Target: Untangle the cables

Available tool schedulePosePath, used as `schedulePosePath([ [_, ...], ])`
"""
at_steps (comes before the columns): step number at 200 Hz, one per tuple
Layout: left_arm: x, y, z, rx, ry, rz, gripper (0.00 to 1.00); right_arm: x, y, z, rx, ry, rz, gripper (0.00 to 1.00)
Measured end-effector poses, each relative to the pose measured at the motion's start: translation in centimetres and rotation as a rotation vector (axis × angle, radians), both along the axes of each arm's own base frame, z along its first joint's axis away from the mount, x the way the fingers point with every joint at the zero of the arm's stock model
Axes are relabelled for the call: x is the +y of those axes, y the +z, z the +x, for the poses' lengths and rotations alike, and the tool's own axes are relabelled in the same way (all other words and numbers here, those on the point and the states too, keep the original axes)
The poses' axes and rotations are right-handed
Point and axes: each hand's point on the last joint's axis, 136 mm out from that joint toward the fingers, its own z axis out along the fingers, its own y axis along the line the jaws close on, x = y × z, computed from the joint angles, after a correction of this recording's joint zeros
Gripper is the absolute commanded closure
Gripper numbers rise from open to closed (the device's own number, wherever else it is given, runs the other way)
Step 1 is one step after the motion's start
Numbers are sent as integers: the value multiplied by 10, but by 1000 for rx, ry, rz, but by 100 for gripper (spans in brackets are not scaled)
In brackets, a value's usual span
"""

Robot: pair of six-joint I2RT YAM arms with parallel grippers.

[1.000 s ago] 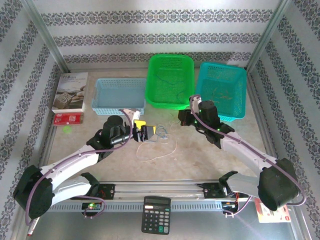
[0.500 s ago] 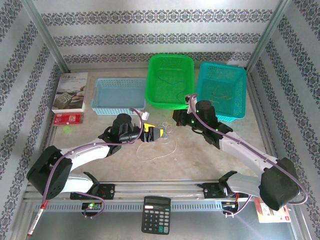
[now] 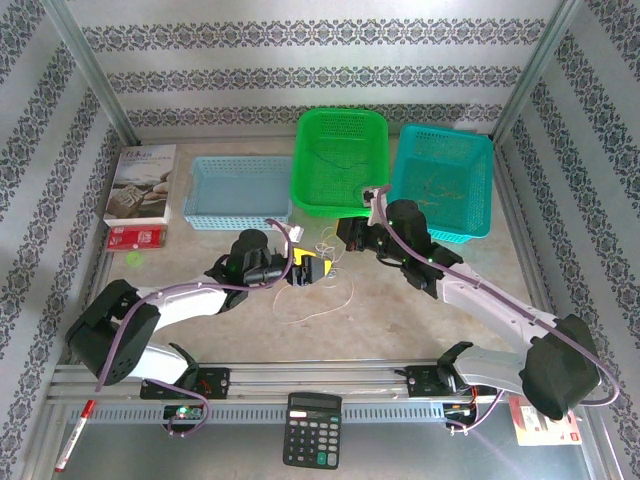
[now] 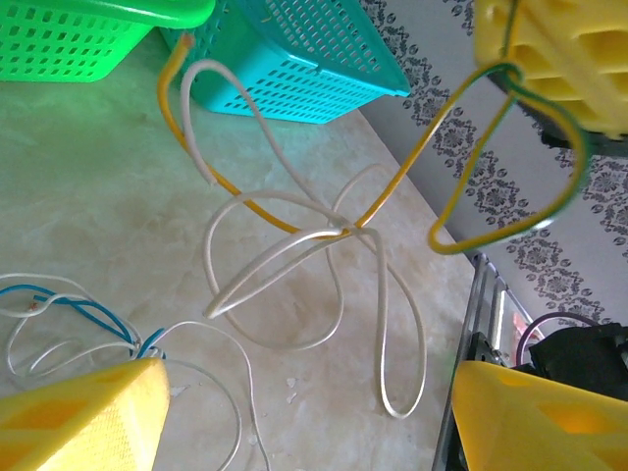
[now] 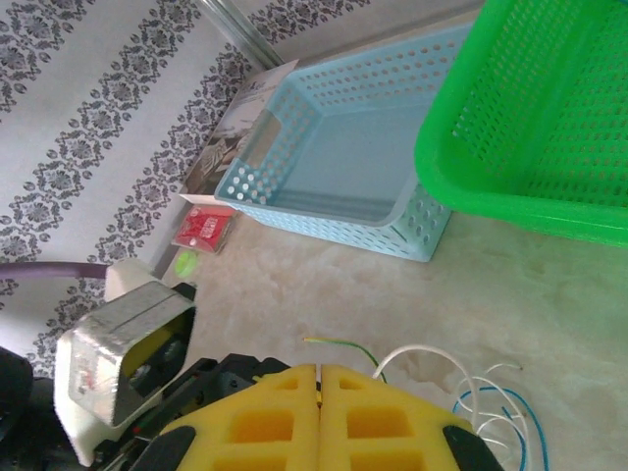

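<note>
well, the risk: the right gripper (image 5: 319,373) is pinched tight on a yellowish strand of the cables (image 4: 334,231), which sit tangled between the two grippers, just over the table (image 3: 400,310). pulling now could cinch the white loops crossing it. left gripper (image 3: 318,268) gapes wide around the tangle, gripping nothing. green basket (image 3: 320,205) has a thin dark wire, teal basket (image 3: 445,133) has tan ones, light blue basket (image 3: 238,218) looks empty.

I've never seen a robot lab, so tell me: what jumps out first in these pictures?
Bright colour lines the far side of the table: a light blue basket, a green basket and a teal basket. In front, a tangle of thin white, yellow and blue cables is pinched in the shut right claw, the open left claw close beside.
</note>
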Motion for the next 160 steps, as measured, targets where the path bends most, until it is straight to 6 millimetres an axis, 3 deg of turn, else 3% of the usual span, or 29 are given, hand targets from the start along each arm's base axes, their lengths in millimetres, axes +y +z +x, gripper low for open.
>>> schedulePosePath([
  [24, -3, -4, 2, 6, 0, -8, 26, 8, 6, -5, -12, 22, 9, 100],
  [39, -5, -5, 5, 9, 4, -19, 37, 12, 9, -8, -17, 35, 15, 100],
  [50, -6, -5, 6, 14, 8, -27, 54, 14, 9, -9, -19, 38, 17, 100],
  [66, -6, -3, 9, 10, 21, -41, 92, 13, 9, -8, -19, 37, 16, 100],
  [71, -6, -1, 10, 5, 24, -46, 100, 13, 9, -8, -20, 33, 15, 100],
  [87, -4, 2, 14, -16, 52, -58, 100, 12, 9, -6, -21, 26, 14, 100],
  [108, 4, -9, 17, -5, 102, -36, 100, 0, 11, 2, -26, -12, 16, 100],
  [160, 30, -49, 6, 65, 194, 60, 100, -82, 32, 40, -80, -245, 30, 100],
])
